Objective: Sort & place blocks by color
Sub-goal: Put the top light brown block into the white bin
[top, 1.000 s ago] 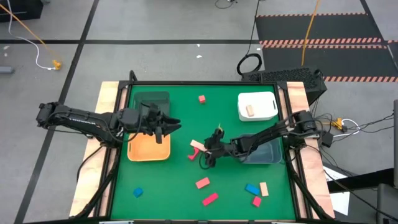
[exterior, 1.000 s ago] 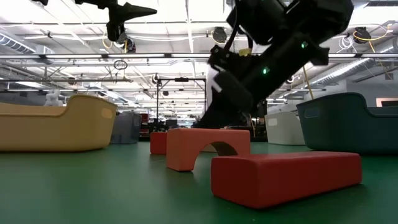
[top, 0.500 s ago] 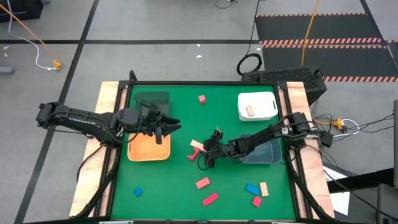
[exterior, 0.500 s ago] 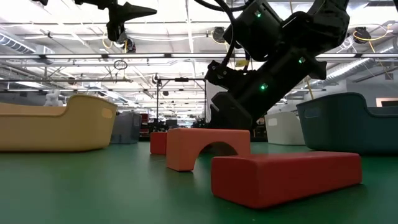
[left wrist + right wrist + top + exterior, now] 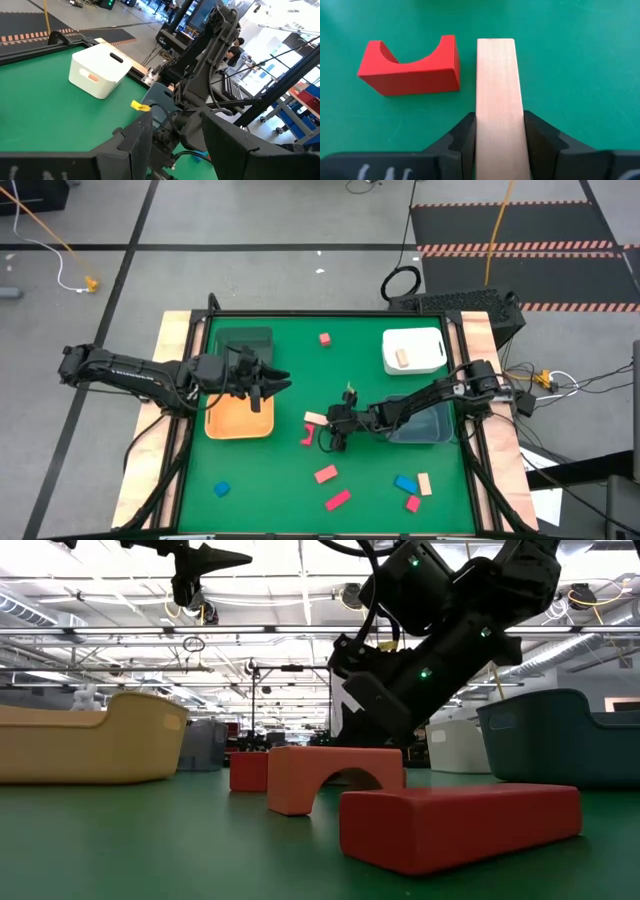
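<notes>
Right gripper [image 5: 331,431] lay low at mid-table in the high view, its tip at a tan bar [image 5: 315,418] beside a red arch [image 5: 309,436]; left gripper [image 5: 268,387] hung over the orange bin [image 5: 238,424]; other blocks lay scattered: a red cube [image 5: 325,338] up the table, red bars [image 5: 326,474] and blue blocks [image 5: 405,483] towards the near edge, one tan piece in the white bin [image 5: 415,351].
Low view: red arch [image 5: 335,776] and a red bar [image 5: 458,823] stood in front, the right arm slanting down behind them.
Left wrist view: left fingers [image 5: 132,145] stood apart, empty.
Right wrist view: right gripper [image 5: 495,134] was clamped on the tan bar [image 5: 495,85] across its narrow sides, near one end; red arch [image 5: 410,67] lay just beside, apart. Probably light, stiff wood, somewhat smooth; an end grip may let it tilt, a mid-length hold seems safer.
</notes>
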